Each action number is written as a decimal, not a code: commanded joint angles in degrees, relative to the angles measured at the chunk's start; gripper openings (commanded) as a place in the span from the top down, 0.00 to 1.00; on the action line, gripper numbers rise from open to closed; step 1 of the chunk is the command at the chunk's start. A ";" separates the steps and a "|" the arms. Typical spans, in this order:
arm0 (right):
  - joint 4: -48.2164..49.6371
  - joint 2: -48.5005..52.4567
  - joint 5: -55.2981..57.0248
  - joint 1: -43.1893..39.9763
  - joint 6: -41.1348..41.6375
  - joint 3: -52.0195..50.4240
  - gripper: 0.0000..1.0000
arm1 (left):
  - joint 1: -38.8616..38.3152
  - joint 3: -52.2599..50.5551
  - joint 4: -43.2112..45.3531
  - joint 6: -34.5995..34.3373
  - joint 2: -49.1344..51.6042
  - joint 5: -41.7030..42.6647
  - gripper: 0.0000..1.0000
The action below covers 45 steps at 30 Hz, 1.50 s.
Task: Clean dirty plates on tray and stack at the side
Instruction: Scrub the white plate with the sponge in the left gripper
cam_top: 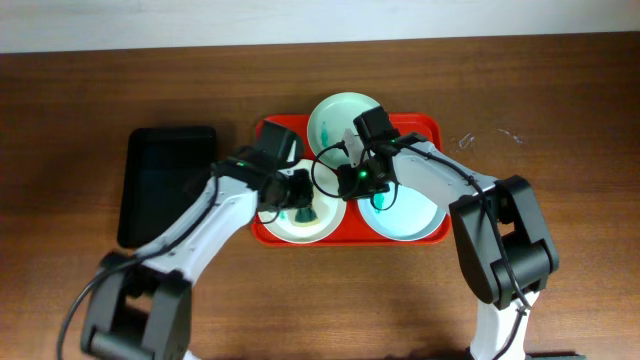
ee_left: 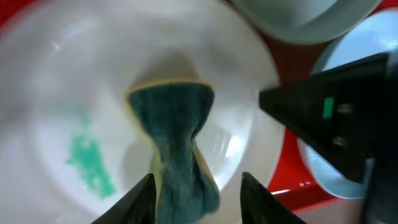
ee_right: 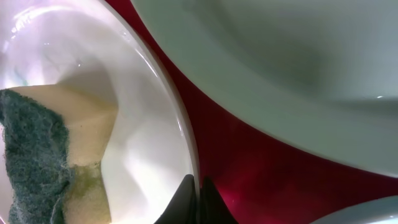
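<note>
Much of the red tray (cam_top: pixel 430 125) lies hidden under three plates and two arms. From overhead only its rim and corners show. The white plate (cam_top: pixel 290 228) at the tray's front left is half covered by the left hand (cam_top: pixel 298 203). The pale blue plate (cam_top: pixel 410 215) at front right is crossed by the right arm. The mint plate (cam_top: pixel 340 118) at the back reaches past the tray's far rim (it is the least covered of the three). One black tray (cam_top: pixel 168 185) sits apart on the desk (cam_top: pixel 560 100), to the left of the red one.

The left wrist view shows a teal smear (ee_left: pixel 90 165) on the white plate. It also shows the single sponge (ee_left: pixel 177 130), green-faced and lying below the left hand's open fingers, with its far end on the plate's middle.

Only the right wrist view shows the right hand (ee_right: pixel 198 199) pressed together on the white plate's rim, and the frame's bottom edge cuts off all but its tips. The sponge's yellow backing is visible here too. Overhead, neither hand's fingers can be made out.
</note>
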 commanded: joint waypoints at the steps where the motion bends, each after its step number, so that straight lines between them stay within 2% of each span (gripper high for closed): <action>1: -0.42 0.94 2.27 1.01 0.09 -0.46 0.96 | -1.49 -0.59 0.98 -0.76 4.04 0.09 0.58; 5: -0.42 0.94 2.86 1.57 0.09 -0.46 0.96 | -1.49 -0.59 1.09 -0.76 6.84 -2.75 0.58; 9: -0.39 0.94 2.93 1.70 0.09 -0.46 0.96 | -1.49 -0.59 1.38 -0.76 7.74 -3.10 0.81; 14: -0.46 0.94 3.67 1.70 0.09 -0.46 0.96 | -1.42 -0.59 1.25 -0.74 7.74 -7.04 1.00; 18: -0.74 0.94 3.93 1.70 0.09 -0.46 0.96 | -1.42 -0.59 -0.81 -0.74 7.72 -16.17 1.00; 22: -0.83 0.94 3.98 1.70 0.09 -0.46 0.96 | -1.42 -0.59 -4.00 -0.74 7.72 -29.24 1.00; 27: -0.83 0.94 3.98 1.70 0.09 -0.46 0.96 | -1.29 0.13 -5.16 -0.70 7.69 -38.27 1.00; 29: -0.81 0.94 3.98 1.70 0.09 -0.46 0.96 | -1.27 1.38 -5.70 -0.72 7.69 -37.77 1.00; 31: -0.83 0.94 3.98 1.70 0.09 -0.46 0.96 | -1.27 3.98 -7.02 -0.72 7.39 -33.29 1.00; 34: -0.83 0.94 3.98 1.70 0.09 -0.46 0.96 | -0.87 7.32 -6.84 -0.74 6.75 -21.18 1.00; 36: -0.83 0.94 3.96 1.70 0.09 -0.46 0.96 | -0.09 8.15 -4.22 -0.74 6.67 -10.12 1.00; 38: -0.83 0.94 3.98 1.70 0.09 -0.46 0.96 | 0.68 8.07 -1.03 -0.74 7.21 -4.63 1.00; 42: -0.81 0.94 3.98 1.70 0.09 -0.46 0.96 | 0.94 8.04 0.44 -0.74 9.66 -1.40 1.00; 45: -0.81 0.94 3.98 1.70 0.09 -0.46 0.96 | 0.90 8.07 0.44 -0.74 12.66 -1.95 1.00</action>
